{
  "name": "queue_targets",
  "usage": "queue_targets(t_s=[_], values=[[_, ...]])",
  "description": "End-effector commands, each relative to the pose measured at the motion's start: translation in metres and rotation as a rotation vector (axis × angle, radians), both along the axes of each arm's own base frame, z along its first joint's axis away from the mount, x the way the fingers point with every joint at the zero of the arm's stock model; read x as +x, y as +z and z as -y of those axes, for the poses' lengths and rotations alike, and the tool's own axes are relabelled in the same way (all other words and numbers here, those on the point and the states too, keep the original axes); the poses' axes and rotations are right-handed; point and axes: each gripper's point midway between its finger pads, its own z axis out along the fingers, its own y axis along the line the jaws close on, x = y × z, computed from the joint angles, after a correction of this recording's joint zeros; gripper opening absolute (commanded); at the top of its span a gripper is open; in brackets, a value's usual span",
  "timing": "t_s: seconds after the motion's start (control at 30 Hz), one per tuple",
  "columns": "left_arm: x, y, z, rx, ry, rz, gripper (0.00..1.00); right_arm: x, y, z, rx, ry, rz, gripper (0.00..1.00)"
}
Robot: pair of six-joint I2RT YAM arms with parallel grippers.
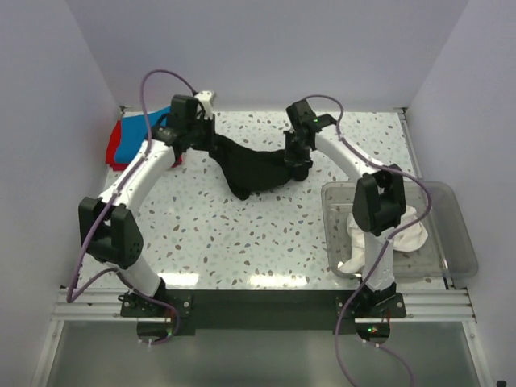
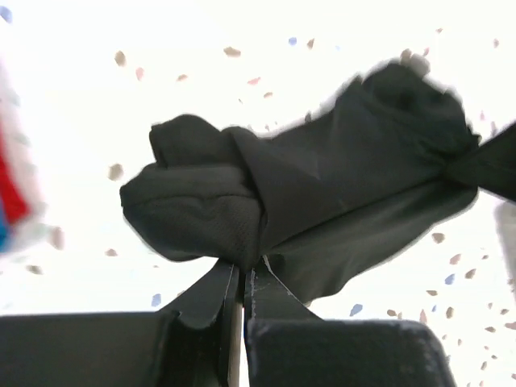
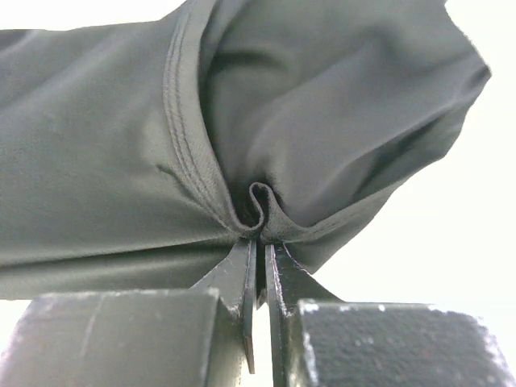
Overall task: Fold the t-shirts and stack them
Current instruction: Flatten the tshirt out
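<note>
Above the speckled table (image 1: 242, 242), black t-shirt (image 1: 251, 171) spans left-right between left claw (image 2: 242, 272) and right claw (image 3: 260, 242), both clamped on its ends.

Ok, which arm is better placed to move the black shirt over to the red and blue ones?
Left, probably. The left gripper is shut on the black t-shirt at its left end, close to the red and blue t-shirts; the right gripper grips the end farther away.

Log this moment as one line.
left gripper: shut on black t-shirt | right gripper: shut on black t-shirt | cloth: bunched, unfolded
</note>
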Motion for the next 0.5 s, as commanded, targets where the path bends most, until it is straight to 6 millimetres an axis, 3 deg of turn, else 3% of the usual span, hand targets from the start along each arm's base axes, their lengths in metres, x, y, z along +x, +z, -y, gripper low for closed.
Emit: queue_targets(t_s=[0.0, 0.03, 0.07, 0.1, 0.13, 0.17, 0.2, 0.23, 0.27, 0.3, 0.33, 0.37, 0.43, 0.47], values=[[-0.007, 0.056, -0.036, 0.008, -0.007, -0.001, 0.00, -0.031, 0.083, 0.002, 0.031, 0.058, 0.069, 0.00], [-0.014, 0.052, -0.042, 0.022, -0.010, -0.061, 0.00, -0.036, 0.087, 0.006, 0.018, 0.053, 0.055, 0.00], [-0.004, 0.071, -0.048, 0.031, -0.014, -0.028, 0.00, -0.033, 0.097, 0.006, 0.019, 0.052, 0.078, 0.01], [0.004, 0.057, -0.048, 0.037, -0.024, -0.078, 0.00, -0.031, 0.101, 0.006, 0.016, 0.052, 0.085, 0.02], [0.007, 0.051, -0.051, 0.047, -0.026, -0.114, 0.00, -0.025, 0.092, 0.008, -0.019, 0.046, 0.071, 0.02], [0.023, 0.067, -0.053, 0.046, -0.021, -0.070, 0.00, -0.012, 0.105, 0.007, -0.020, 0.036, 0.117, 0.03], [0.039, 0.045, -0.051, 0.045, -0.019, -0.115, 0.00, -0.001, 0.103, 0.008, -0.029, 0.020, 0.121, 0.02], [0.052, 0.045, -0.051, 0.040, -0.015, -0.103, 0.00, 0.010, 0.086, 0.005, -0.041, 0.015, 0.093, 0.02], [0.070, 0.060, -0.049, 0.023, 0.002, -0.049, 0.10, 0.026, 0.098, -0.003, -0.016, 0.008, 0.142, 0.07], [0.090, 0.043, -0.051, 0.035, 0.033, -0.053, 0.48, 0.036, 0.096, -0.006, -0.001, -0.007, 0.147, 0.20], [0.100, 0.043, -0.051, 0.032, 0.053, -0.038, 0.64, 0.041, 0.094, -0.008, 0.009, -0.014, 0.142, 0.35], [0.109, 0.045, -0.050, 0.014, 0.077, -0.025, 0.74, 0.051, 0.088, -0.014, 0.019, -0.020, 0.142, 0.61], [0.114, 0.047, -0.046, -0.008, 0.079, 0.000, 0.84, 0.053, 0.092, -0.019, 0.044, -0.027, 0.148, 0.70], [0.104, 0.022, -0.043, 0.006, 0.074, -0.049, 0.86, 0.044, 0.092, -0.016, 0.040, -0.028, 0.139, 0.75]])
